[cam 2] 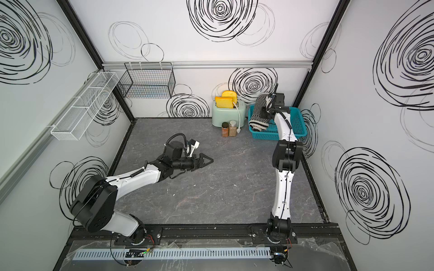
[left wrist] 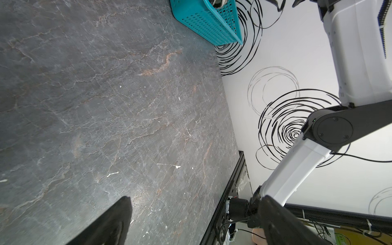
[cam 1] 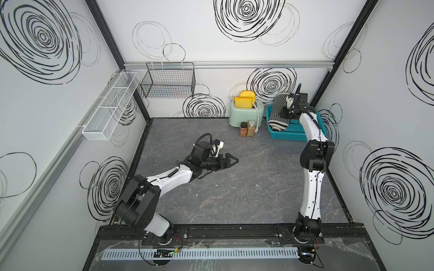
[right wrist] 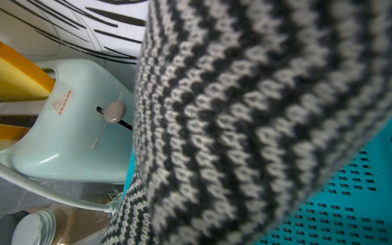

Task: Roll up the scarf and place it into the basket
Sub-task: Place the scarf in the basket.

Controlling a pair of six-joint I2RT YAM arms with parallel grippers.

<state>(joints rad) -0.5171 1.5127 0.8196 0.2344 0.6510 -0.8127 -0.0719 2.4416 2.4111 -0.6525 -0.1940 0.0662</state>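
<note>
- Two top views gave one layout: the rolled scarf [cam 1: 276, 115] sat in the left half of the teal basket [cam 1: 291, 136] at the far right corner of the table [cam 1: 234, 187]. Its near end was down on the lattice floor and its far end was tilted up above the back rim.
- Just left of the basket stood a mint toaster [cam 1: 242, 115] holding two yellow slices [cam 1: 245, 101], with two spice jars [cam 1: 247, 129] in front of it. A black wire basket [cam 1: 169, 82] and a white mesh rack [cam 1: 110, 108] hung on the walls, well apart from all this.
- In both top views the right arm [cam 1: 310, 187] ran forward from its base along the right wall with its elbow raised. Its forearm crossed the basket's front rim and hid part of the inside. The right tool [cam 1: 284, 112] was clenched on the roll's right side.
- The left arm [cam 1: 169, 178] lay extended low over the middle of the table. The left tool [cam 1: 231, 160] was turned on its side, released, and well apart from the basket.
- From the left wrist, the left tool [left wrist: 196, 198] showed its two dark prongs wide apart over bare table. A basket corner [left wrist: 207, 23] was far off, and the right arm's white links [left wrist: 297, 169] stood against the wall.
- From the right wrist, blurred zigzag knit [right wrist: 233, 127] filled most of the frame and hid the tool's own tips. The toaster [right wrist: 70, 137], a jar lid [right wrist: 34, 227] and the basket's teal lattice [right wrist: 339, 201] showed around it.
</note>
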